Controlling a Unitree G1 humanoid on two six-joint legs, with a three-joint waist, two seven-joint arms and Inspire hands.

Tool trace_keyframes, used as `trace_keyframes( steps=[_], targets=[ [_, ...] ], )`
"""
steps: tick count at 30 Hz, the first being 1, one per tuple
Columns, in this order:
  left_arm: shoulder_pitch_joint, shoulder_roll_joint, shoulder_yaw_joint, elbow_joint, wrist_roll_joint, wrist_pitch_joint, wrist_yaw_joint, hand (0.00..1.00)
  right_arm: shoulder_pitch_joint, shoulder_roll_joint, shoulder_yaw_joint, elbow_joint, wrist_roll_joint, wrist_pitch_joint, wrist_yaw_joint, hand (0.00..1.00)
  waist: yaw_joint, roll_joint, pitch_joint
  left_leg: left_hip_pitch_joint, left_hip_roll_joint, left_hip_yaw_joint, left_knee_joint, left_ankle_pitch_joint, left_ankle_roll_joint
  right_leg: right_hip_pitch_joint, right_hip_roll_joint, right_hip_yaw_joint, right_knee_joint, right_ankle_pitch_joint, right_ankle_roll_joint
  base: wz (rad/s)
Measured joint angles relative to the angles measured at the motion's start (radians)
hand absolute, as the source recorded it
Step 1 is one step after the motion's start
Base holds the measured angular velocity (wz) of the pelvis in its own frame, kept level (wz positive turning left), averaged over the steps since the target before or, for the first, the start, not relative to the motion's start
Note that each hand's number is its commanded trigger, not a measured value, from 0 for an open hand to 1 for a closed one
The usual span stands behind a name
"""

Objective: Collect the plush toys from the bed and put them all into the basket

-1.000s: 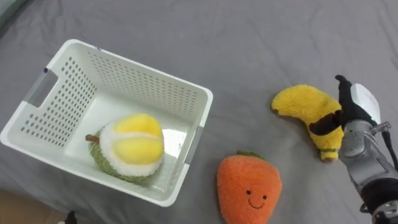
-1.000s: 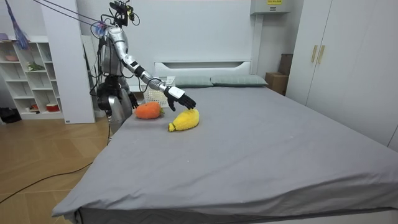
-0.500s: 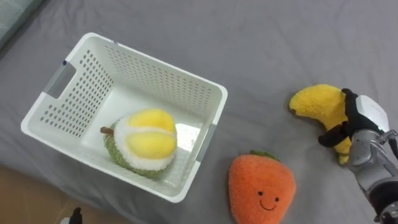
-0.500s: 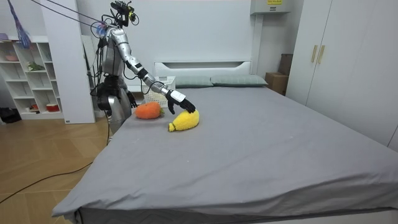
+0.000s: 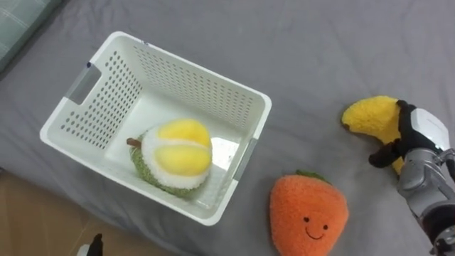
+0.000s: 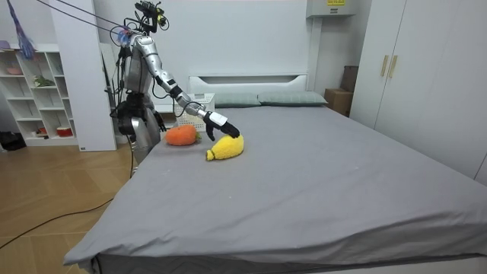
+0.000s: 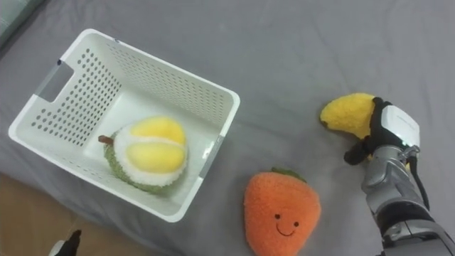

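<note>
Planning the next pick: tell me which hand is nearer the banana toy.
Right. The right hand is open over the banana toy; the left hand seems to hang by the robot's hip, well away from it.

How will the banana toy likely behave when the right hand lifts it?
Probably soft and squashy: the banana toy is fuzzy plush, with the right hand open over it. Likely light for its size. Its bent shape should keep it from rolling.

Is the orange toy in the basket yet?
No, the orange toy lies on the bed beside the basket, which holds just the green-and-yellow toy.
</note>
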Motion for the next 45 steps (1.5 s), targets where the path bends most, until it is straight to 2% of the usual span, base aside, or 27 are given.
trace_keyframes(
  steps=[5, 11, 15, 19, 27, 31, 34, 41, 42, 43, 45],
  targets=[
    [0.0, 0.002, -0.014, 0.006, -0.001, 0.0, 0.0, 0.0, 0.0, -0.003, 0.003, 0.012, 0.007, -0.006, -0.011, 0.0, 0.019, 0.0, 0.0, -0.001, 0.0, 0.001, 0.0, 0.0, 0.0, -0.006, -0.001, 0.003, 0.009, 0.0, 0.0, 0.0],
    [0.014, 0.001, -0.019, -0.012, 0.0, 0.001, 0.006, 0.0, -0.04, -0.004, -0.004, 0.041, 0.006, -0.008, -0.058, 0.0, 0.017, 0.004, -0.0006, -0.007, -0.003, -0.012, 0.002, 0.006, 0.001, -0.006, -0.006, -0.022, 0.011, 0.0, 0.0, 0.08],
    [0.023, 0.0, -0.019, -0.029, 0.0, 0.003, 0.011, 0.0, -0.063, -0.021, -0.006, 0.043, -0.01, -0.009, -0.114, 0.0, 0.017, 0.016, -0.0008, -0.018, -0.006, -0.023, 0.009, 0.009, 0.002, -0.008, -0.009, -0.039, 0.013, 0.0, 0.0, 0.12],
    [0.025, -0.001, -0.02, -0.049, -0.001, 0.011, 0.013, 0.0, -0.082, -0.045, -0.006, 0.052, -0.015, -0.006, -0.148, 0.0, 0.02, 0.025, -0.005, -0.051, -0.01, -0.027, 0.014, 0.019, 0.003, -0.042, -0.015, -0.042, 0.031, 0.0, 0.0, 0.07],
    [0.032, -0.001, -0.021, -0.059, -0.001, 0.03, 0.023, 0.0, -0.082, -0.062, -0.005, 0.084, -0.015, 0.01, -0.169, 0.0, 0.019, 0.026, -0.005, -0.071, -0.016, -0.031, 0.009, 0.029, 0.008, -0.071, -0.018, -0.045, 0.047, 0.0, 0.0, 0.0],
    [0.032, 0.002, -0.062, -0.064, -0.043, 0.03, 0.031, 0.0, -0.092, -0.081, 0.011, 0.101, -0.015, 0.019, -0.17, 0.0, 0.02, 0.026, -0.005, -0.077, -0.018, -0.034, 0.008, 0.033, 0.009, -0.078, -0.023, -0.049, 0.049, 0.0, 0.0, 0.01],
    [0.031, 0.003, -0.097, -0.073, -0.076, 0.03, 0.03, 0.0, -0.11, -0.1, 0.056, 0.123, -0.016, 0.028, -0.17, 0.0, 0.019, 0.026, -0.005, -0.086, -0.018, -0.039, 0.008, 0.035, 0.008, -0.084, -0.027, -0.051, 0.049, 0.0, 0.0, 0.05],
    [0.031, 0.004, -0.122, -0.082, -0.08, 0.031, 0.024, 0.0, -0.138, -0.103, 0.082, 0.162, -0.016, 0.032, -0.169, 0.0, 0.022, 0.026, -0.0046, -0.101, -0.02, -0.047, 0.009, 0.037, 0.009, -0.095, -0.028, -0.06, 0.049, 0.0, 0.0, 0.04],
    [0.03, 0.004, -0.131, -0.082, -0.08, 0.031, 0.022, 0.0, -0.139, -0.103, 0.087, 0.163, -0.016, 0.034, -0.169, 0.53, 0.022, 0.026, -0.0036, -0.107, -0.021, -0.047, 0.009, 0.038, 0.009, -0.101, -0.029, -0.061, 0.049, 0.0, 0.0, 0.0],
    [0.03, 0.004, -0.141, -0.081, -0.081, 0.031, 0.021, 0.0, -0.139, -0.103, 0.097, 0.167, -0.016, 0.036, -0.168, 1.0, 0.022, 0.027, -0.0022, -0.11, -0.022, -0.048, 0.009, 0.039, 0.009, -0.103, -0.029, -0.061, 0.049, 0.0, 0.0, 0.0],
    [0.03, 0.004, -0.149, -0.081, -0.081, 0.032, 0.021, 0.0, -0.139, -0.105, 0.106, 0.167, -0.017, 0.039, -0.168, 1.0, 0.023, 0.027, -0.002, -0.121, -0.022, -0.048, 0.01, 0.04, 0.009, -0.114, -0.029, -0.061, 0.049, 0.0, 0.0, 0.0]
  ],
)
